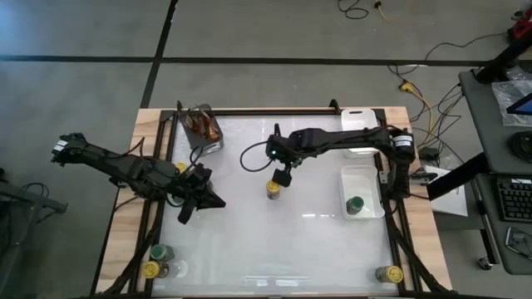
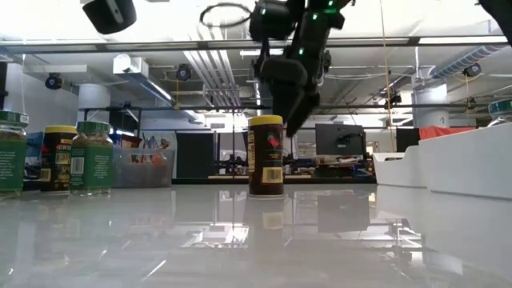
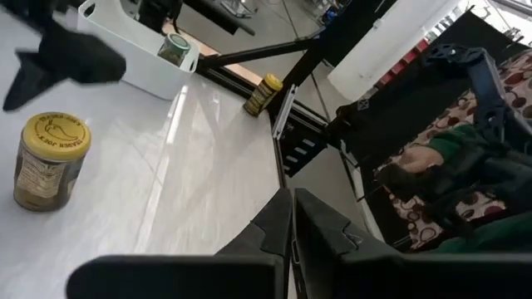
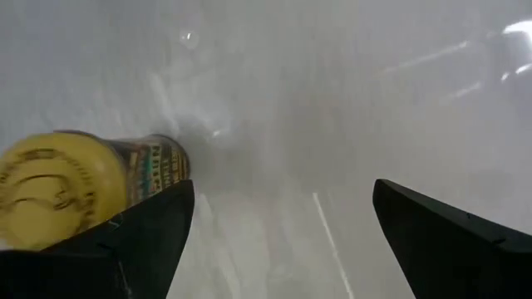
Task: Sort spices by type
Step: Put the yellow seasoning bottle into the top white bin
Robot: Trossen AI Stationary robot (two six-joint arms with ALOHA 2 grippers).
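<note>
Right arm poised over a lone yellow-lidded jar at mid-table.

Taking the yellow-lidded jar [image 1: 273, 190] as the mark: it stands upright on the white table [image 1: 249, 241], and the right gripper [image 1: 283, 177] hangs just above and beside it, fingers spread wide, grasping nothing. Off to one side of it, the left gripper [image 1: 203, 202] waits with its fingers clenched together, empty. On the other side of the jar, a white tray [image 1: 363, 174] holds a green-lidded jar [image 1: 355, 204]. Farther from the jar, at the table's near corners, stand two jars [image 1: 157, 261] on the left arm's side and one yellow-lidded jar [image 1: 388, 273] on the right arm's side.
</note>
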